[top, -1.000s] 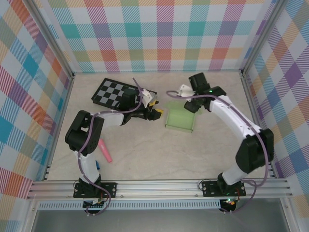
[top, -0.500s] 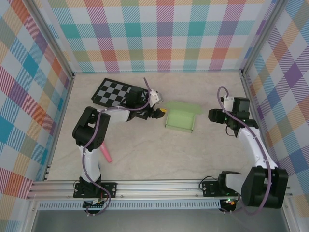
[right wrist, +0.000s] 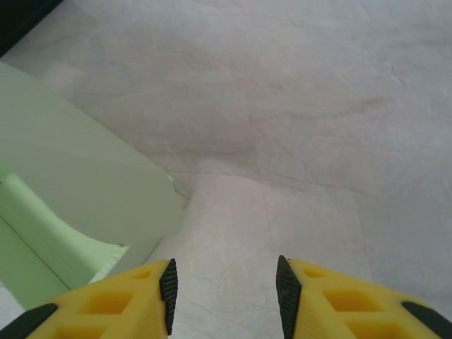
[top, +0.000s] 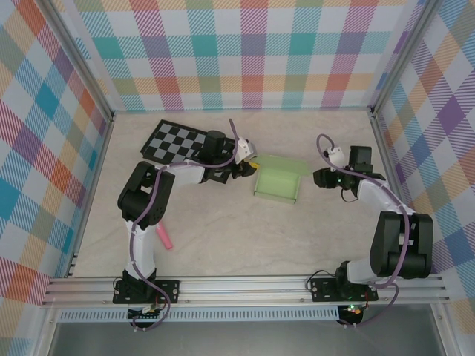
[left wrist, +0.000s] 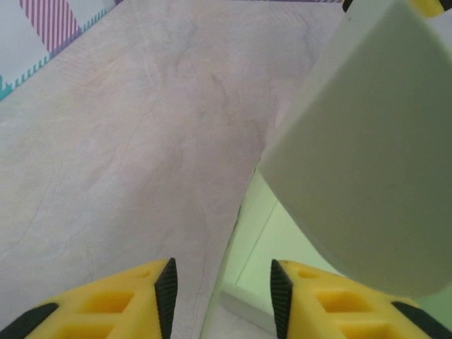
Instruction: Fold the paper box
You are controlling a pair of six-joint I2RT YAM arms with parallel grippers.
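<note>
find box (top: 278,183) mid-table, right of checkerboard (top: 174,141). partly formed: shallow tray with low walls, flap (top: 286,162) up along the far side.

note left gripper (left wrist: 220,286) at the box's left edge, jaws partly apart, wall edge standing in the gap, clamped on nothing as far as can be told. note right gripper (right wrist: 226,289) just beside the box's right side, jaws apart too, bare table (right wrist: 318,106) between them, nothing held.

judge step as getting a pinch on opposite sides to stand the walls up and bring the flap over; early-to-middle of the fold.

to do it well:
- square left jaws to the wall before closing, to avoid creasing off the score line.
- move right jaws onto card first, not closing on air.
- pinch lightly to avoid buckling thin card.
- pin one side down while folding the other, to stop sliding on the smooth top.
- fold on existing creases only, leaving tabs free for tucking.

ignore pink pen (top: 162,231) near left base, well apart from box.
</note>
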